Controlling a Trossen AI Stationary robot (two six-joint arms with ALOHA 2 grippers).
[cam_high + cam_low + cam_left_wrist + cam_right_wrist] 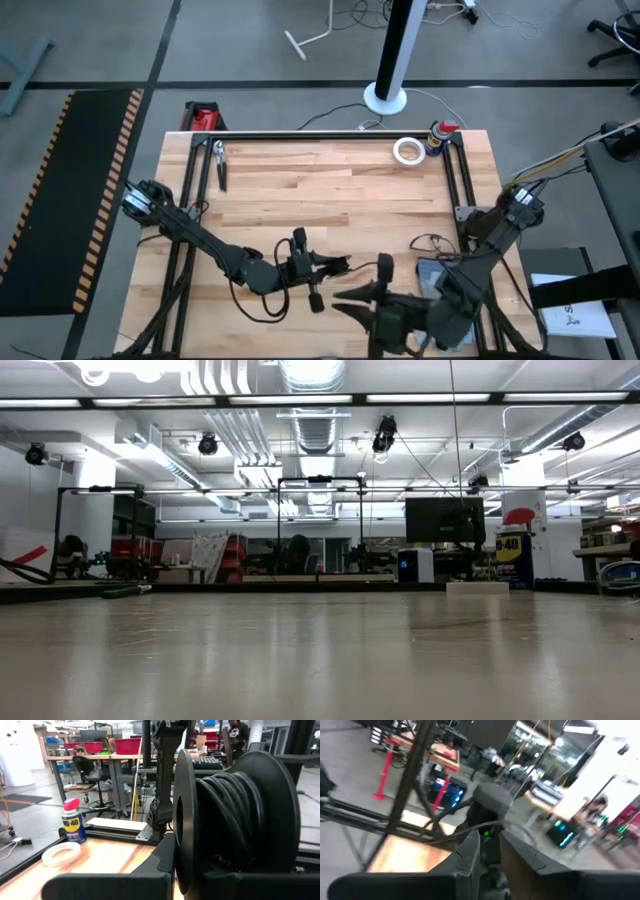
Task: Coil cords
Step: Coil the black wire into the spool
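Spanning spool flanges [185,820] (black cord [230,815])

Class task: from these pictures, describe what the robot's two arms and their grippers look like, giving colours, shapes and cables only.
Both arms are dark, nearly black, built of jointed segments with rounded joint housings. The left gripper and the right gripper each end in two flat, dark, blade-like fingers. Thin black cables loop loosely beside the left arm. The right arm has a bundle of light-coloured wires near its base.
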